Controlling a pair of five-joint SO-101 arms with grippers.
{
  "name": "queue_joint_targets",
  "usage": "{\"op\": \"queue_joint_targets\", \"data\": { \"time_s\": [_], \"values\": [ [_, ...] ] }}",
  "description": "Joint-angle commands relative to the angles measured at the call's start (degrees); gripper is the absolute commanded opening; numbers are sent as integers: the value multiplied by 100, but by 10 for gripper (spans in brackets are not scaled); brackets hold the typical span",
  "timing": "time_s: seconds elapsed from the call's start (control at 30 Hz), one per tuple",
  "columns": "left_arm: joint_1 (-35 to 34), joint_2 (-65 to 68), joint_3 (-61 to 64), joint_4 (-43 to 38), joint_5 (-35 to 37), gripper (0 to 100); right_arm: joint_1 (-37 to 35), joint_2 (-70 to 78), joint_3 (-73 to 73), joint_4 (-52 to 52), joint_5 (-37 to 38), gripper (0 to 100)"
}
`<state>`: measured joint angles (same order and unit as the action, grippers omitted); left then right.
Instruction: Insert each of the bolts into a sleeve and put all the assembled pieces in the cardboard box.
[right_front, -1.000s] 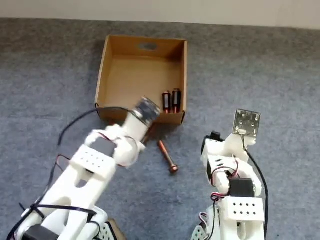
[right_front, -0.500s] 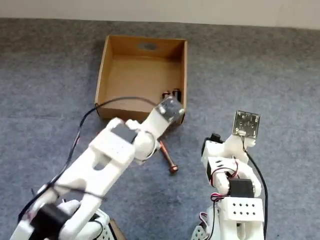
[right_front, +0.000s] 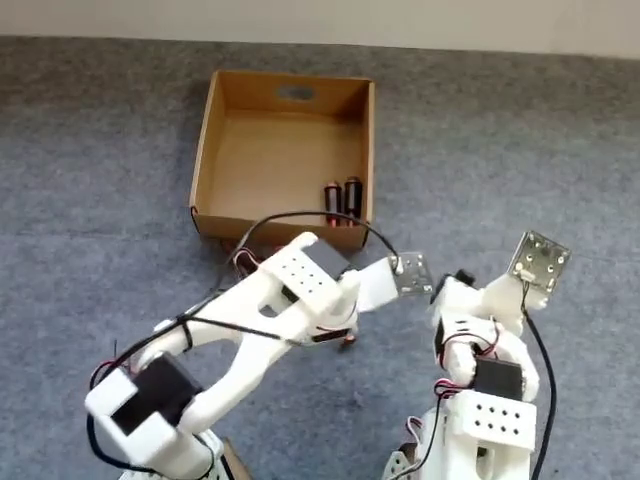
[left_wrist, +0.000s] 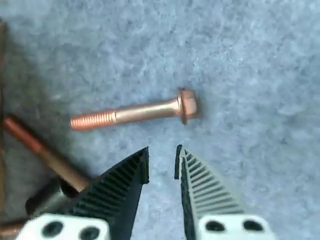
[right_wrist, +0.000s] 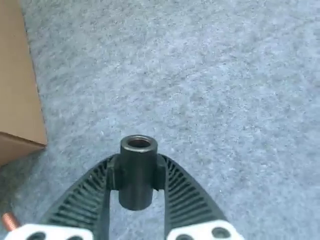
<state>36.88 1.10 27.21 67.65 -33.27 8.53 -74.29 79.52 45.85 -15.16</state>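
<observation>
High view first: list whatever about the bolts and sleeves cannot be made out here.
High view: the left arm covers a bolt on the carpet, all but its head; the two pieces in the cardboard box are too small to judge.
Left wrist view: a bolt shaft and a dark sleeve run under the left gripper, ends hidden.
Right wrist view: a bolt tip is cut by the frame edge.

Pieces (right_front: 341, 201) in box (right_front: 213, 150), bolt (right_front: 347, 341) in front
</observation>
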Motion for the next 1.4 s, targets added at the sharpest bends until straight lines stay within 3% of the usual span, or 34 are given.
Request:
{"op": "queue_joint_targets", "data": {
  "time_s": [0.0, 0.47, 0.7, 0.87, 1.27, 1.37],
  "values": [
    [48, 48, -233, -334, -352, 105, 84, -92, -101, -101, -62, 5],
    [84, 119, -233, -659, -1846, 105, 57, -92, -101, -101, -62, 5],
    [84, 119, 40, -1407, -2611, 104, 57, -92, -101, -101, -53, 5],
    [119, 119, 295, -1811, -2681, 104, 57, -92, -101, -101, -53, 5],
    [145, 57, 84, -1037, -2716, 111, 57, -92, -57, -286, -26, 5],
    [136, 57, -189, -642, -2673, 150, 57, -92, -48, -286, -26, 5]
  ]
}}
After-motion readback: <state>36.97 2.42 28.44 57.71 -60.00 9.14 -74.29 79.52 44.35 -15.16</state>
